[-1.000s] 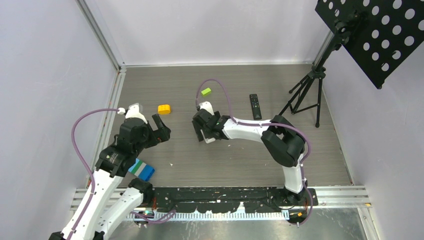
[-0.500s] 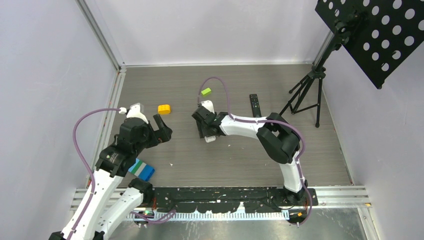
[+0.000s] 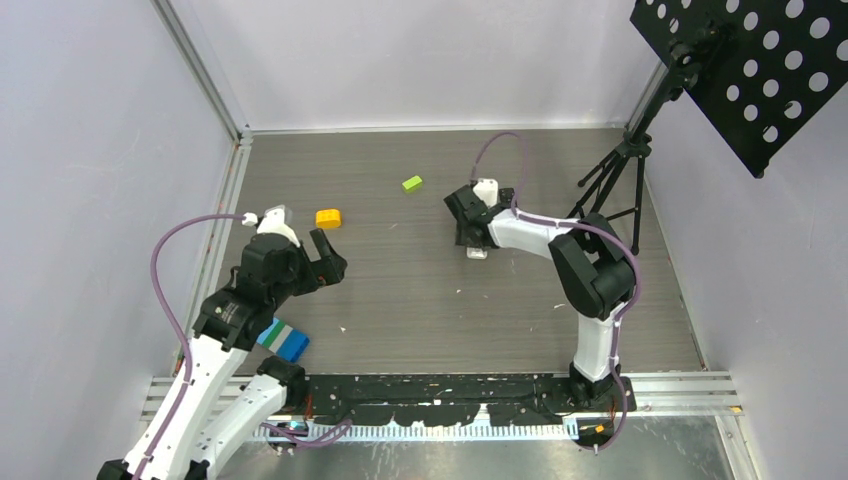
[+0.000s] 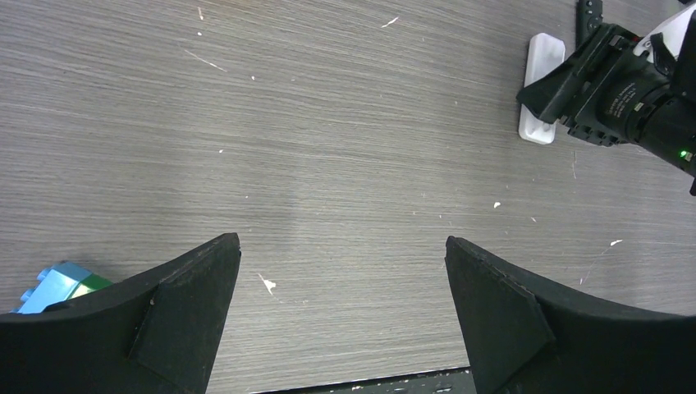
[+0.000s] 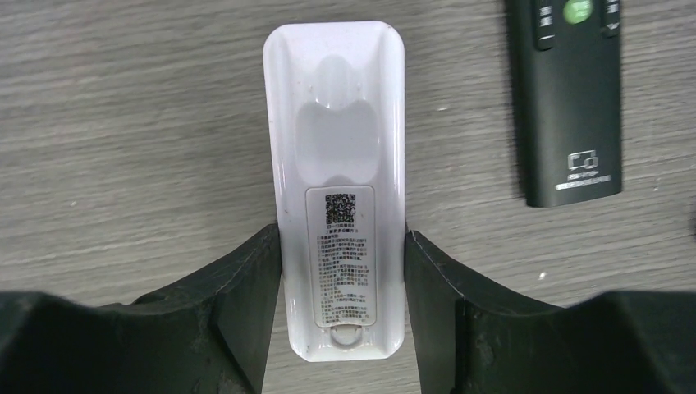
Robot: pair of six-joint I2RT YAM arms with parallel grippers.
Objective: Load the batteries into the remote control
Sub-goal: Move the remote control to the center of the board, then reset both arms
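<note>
Okay, looking through the right wrist cam: got the right gripper [image 5: 342,242] closed in snug on the white remote [image 5: 336,123], pinching both long sides near its bottom end. Back side up, QR-code label facing the camera. Can't tell whether resting on the table [image 3: 400,300] or lifted just off it. Also spotting a black remote [image 5: 570,107] just beside the white one, on the right in that view, not touching. Over on the other side, seeing the left gripper [image 4: 341,242] spread wide, holding nothing, hovering above bare wood grain. Catching a blue and green block [image 4: 53,283] peeking out by one finger. From the top view, also got a yellow block [image 3: 328,218] and a small green block [image 3: 412,183] farther back, well apart from each other.
</note>
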